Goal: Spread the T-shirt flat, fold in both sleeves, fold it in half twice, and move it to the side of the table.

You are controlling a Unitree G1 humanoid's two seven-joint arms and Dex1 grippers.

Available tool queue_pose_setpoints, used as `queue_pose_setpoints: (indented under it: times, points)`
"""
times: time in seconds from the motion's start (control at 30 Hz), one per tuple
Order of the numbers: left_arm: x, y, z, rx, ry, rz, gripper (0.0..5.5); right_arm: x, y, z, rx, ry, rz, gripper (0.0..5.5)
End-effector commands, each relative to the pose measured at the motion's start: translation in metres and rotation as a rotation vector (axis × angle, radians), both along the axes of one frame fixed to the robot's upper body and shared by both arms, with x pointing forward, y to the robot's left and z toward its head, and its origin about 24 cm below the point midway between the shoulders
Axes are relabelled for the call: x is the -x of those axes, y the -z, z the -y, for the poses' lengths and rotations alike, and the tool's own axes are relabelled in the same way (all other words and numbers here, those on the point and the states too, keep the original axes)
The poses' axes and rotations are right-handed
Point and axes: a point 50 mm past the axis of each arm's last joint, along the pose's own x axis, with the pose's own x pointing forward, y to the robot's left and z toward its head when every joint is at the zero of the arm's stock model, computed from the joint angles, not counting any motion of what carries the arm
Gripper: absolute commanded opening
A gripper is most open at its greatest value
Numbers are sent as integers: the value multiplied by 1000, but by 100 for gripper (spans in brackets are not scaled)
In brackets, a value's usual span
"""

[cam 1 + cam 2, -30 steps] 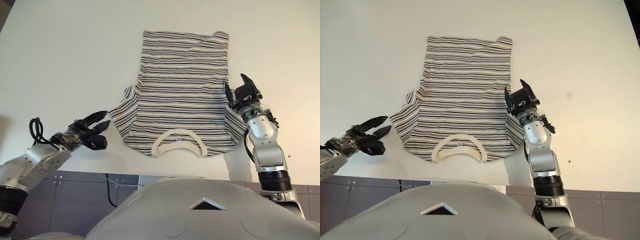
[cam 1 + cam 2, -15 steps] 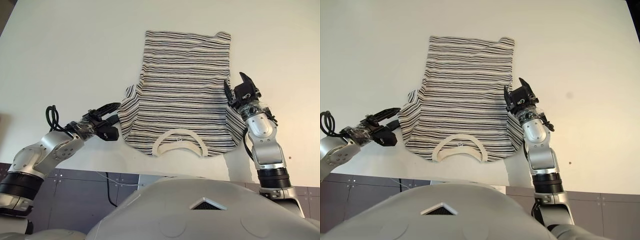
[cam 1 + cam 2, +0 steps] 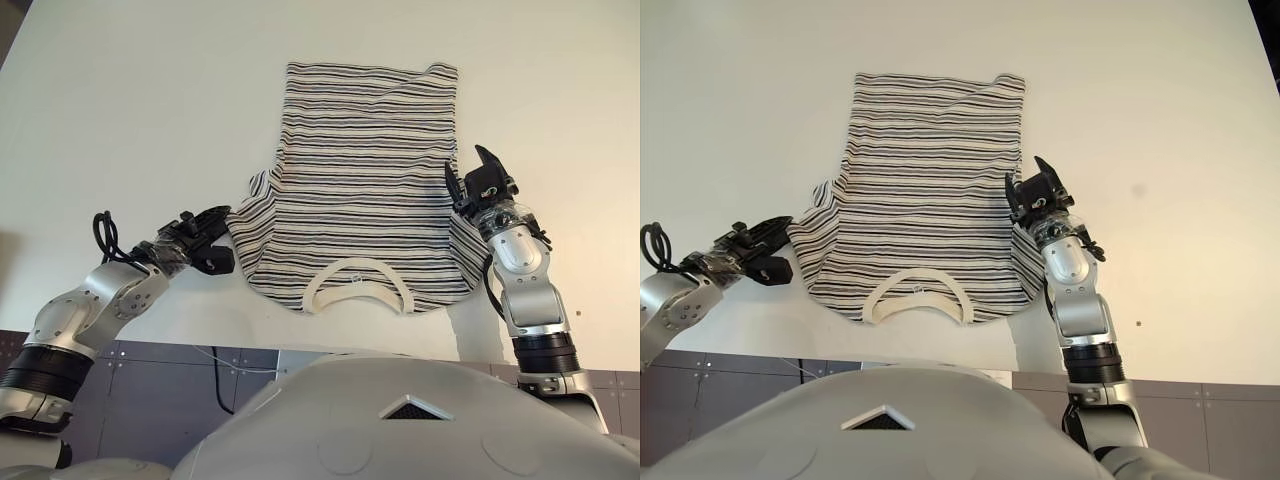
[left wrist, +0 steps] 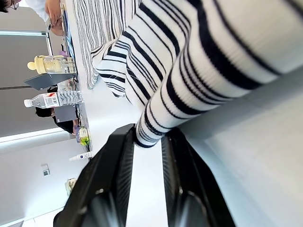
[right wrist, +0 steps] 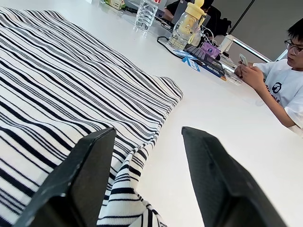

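Here's the T-shirt, black-and-white stripes, lying on the white table with its pale collar right up by the near edge and its hem pointing toward the far edge. The body looks mostly flat, with a small fold at the far hem corner on the right side. On the left, the sleeve sticks out a short way, a little bunched. The left gripper is low on the table right at that sleeve. The wrist view shows its two black fingers apart with a strip of table between them and the sleeve's striped tip poking in at their ends, and it is closing on the sleeve. Over on the right, the right gripper stands at the shirt's right side edge, fingers spread wide and pointing toward the far edge, with the cloth's edge running between them and nothing grasped. Beyond the shirt, near the table's far edge, stand a clear water bottle and a yellow-capped bottle
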Motion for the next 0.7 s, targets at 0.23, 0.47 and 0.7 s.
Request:
queue_pose_setpoints:
  times: [0.23, 0.47, 0.7]
  points:
    - [67, 46, 7, -44, 54, -319, 13, -2, -1, 2, 11, -4, 10, 258]
    - [57, 24, -6, 293, -459, -306, 50, 4, 0, 5, 4, 25, 7, 258]
    - [52, -10, -16, 183, -218, -289, 160, 12, 3, 9, -6, 77, 1, 258]
